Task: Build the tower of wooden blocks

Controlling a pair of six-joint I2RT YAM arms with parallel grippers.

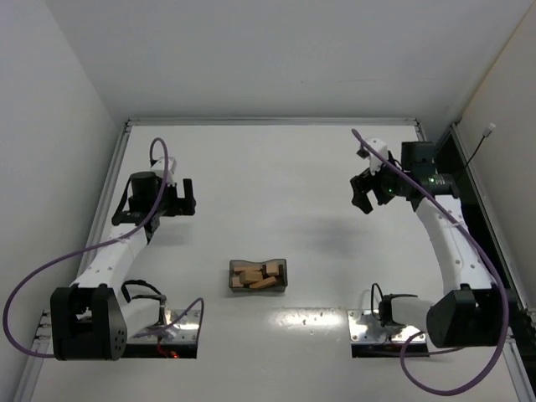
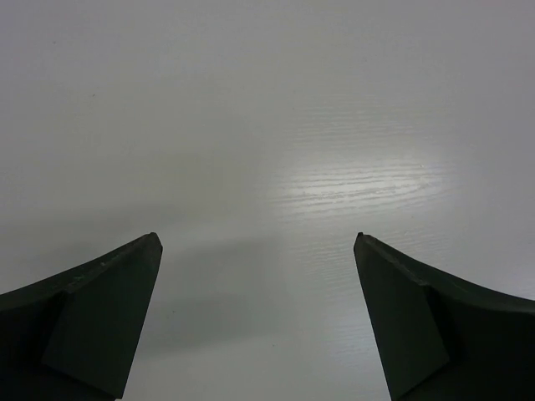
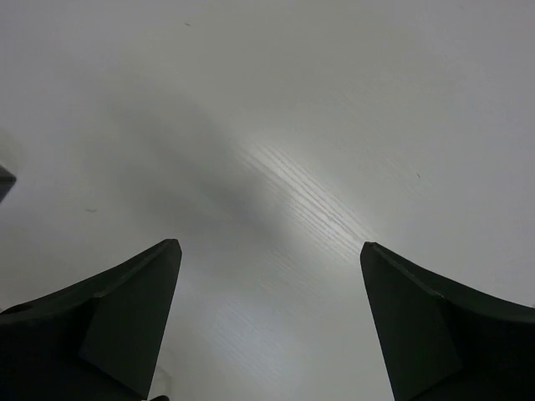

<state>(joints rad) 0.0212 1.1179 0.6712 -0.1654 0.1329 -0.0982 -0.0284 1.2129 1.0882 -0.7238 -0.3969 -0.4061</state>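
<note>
No wood block tower stands anywhere in view. Several light tan wooden blocks (image 1: 256,276) lie loose in a small dark translucent tray (image 1: 259,289) at the table's near middle. My left gripper (image 1: 189,198) is open and empty, held above the left part of the table, well up-left of the tray. My right gripper (image 1: 363,194) is open and empty above the right part of the table, up-right of the tray. The left wrist view shows my left gripper (image 2: 257,240) over bare white table only. The right wrist view shows my right gripper (image 3: 269,244) over mostly bare white table, with a dark corner of something at the left edge.
The white table (image 1: 276,184) is walled by white panels at the back and both sides. Metal mounting plates (image 1: 176,331) with cables sit at the near edge by each arm base. A purple cable loops from each arm.
</note>
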